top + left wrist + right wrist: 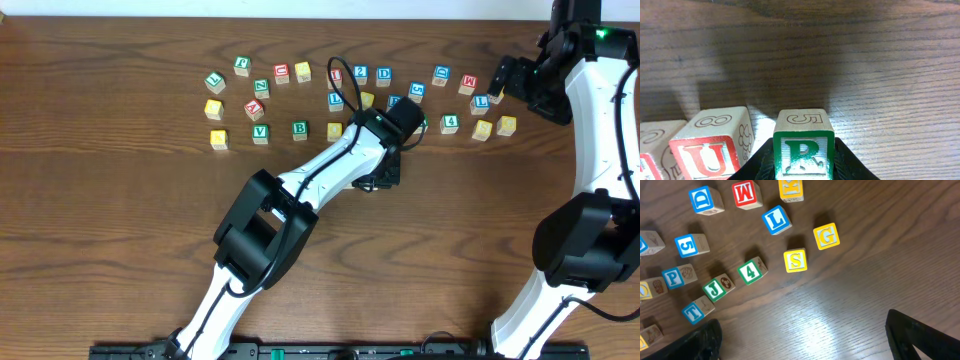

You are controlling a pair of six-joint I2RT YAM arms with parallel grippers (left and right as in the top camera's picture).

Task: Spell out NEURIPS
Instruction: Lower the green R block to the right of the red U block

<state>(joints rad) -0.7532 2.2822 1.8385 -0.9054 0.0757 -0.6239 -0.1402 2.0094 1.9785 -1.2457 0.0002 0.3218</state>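
Observation:
In the left wrist view my left gripper (803, 167) is shut on the green R cube (803, 150), one black finger on each side. The red U cube (710, 152) stands just left of it with a narrow gap, and another red-lettered cube (647, 162) is cut off at the far left. From overhead the left gripper (380, 172) points down at mid-table and hides these cubes. My right gripper (810, 340) hangs open over bare wood. The blue P cube (672, 277) and the yellow S cube (795, 261) lie among loose cubes beyond it.
Loose letter cubes spread in a band across the far half of the table (120, 250), from a yellow one (218, 139) on the left to the yellow G (507, 125) on the right. A green 4 (751, 271), green J (716, 289) and blue T (694, 311) lie near the right gripper.

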